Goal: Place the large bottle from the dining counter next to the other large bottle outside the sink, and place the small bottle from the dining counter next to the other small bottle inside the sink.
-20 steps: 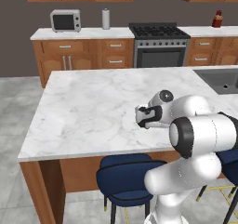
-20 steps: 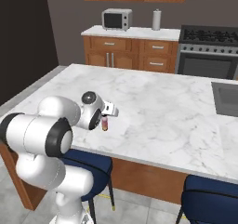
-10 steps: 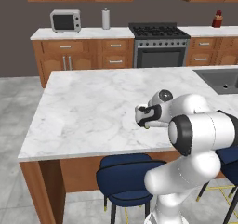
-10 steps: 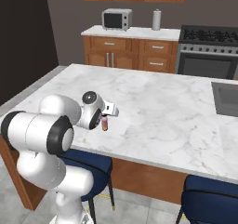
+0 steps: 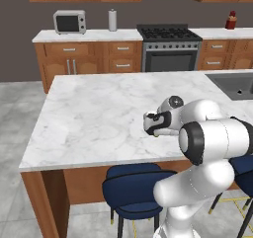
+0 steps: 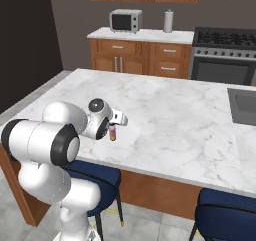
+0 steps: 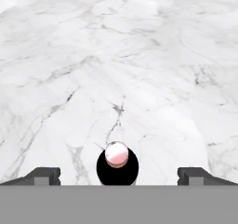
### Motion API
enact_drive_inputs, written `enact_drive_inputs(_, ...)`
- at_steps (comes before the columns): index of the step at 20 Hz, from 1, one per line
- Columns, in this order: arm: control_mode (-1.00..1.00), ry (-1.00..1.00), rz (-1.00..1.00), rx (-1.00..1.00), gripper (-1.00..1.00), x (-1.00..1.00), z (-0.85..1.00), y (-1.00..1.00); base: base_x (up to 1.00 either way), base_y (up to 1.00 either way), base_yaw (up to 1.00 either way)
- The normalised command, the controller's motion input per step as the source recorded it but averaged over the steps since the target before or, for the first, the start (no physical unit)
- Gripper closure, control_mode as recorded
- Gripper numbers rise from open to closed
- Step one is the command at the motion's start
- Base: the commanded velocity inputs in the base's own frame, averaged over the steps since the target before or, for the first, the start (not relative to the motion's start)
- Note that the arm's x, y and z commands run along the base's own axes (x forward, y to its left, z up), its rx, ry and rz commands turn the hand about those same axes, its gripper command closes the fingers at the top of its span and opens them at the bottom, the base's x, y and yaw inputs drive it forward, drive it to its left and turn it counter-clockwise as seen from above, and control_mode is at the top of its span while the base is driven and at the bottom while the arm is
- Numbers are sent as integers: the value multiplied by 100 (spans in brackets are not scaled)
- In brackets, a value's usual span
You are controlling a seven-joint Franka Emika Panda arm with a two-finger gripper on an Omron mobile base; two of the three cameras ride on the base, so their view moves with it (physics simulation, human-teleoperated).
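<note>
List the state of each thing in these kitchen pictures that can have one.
Small orange-red bottle with pale top: upright on the white marble counter, between the jaws, not gripped.
Jaws: open wide.
Silver microwave: door shut.
Black oven below the stove: door shut.
Brown wooden drawers: all shut.

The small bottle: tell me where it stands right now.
The small bottle stands upright on the dining counter near its front edge, just under the open gripper, between the jaws in the hand view.
</note>
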Motion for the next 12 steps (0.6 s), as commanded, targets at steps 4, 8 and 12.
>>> enact_drive_inputs(4, -100, 0, 0, 0, -100, 0, -5, 0, 0, 0, 0)
enact_drive_inputs(8, -100, 0, 0, 0, -100, 0, -18, 0, 0, 0, 0)
enact_drive_inputs(12, -100, 0, 0, 0, -100, 0, -24, 0, 0, 0, 0)
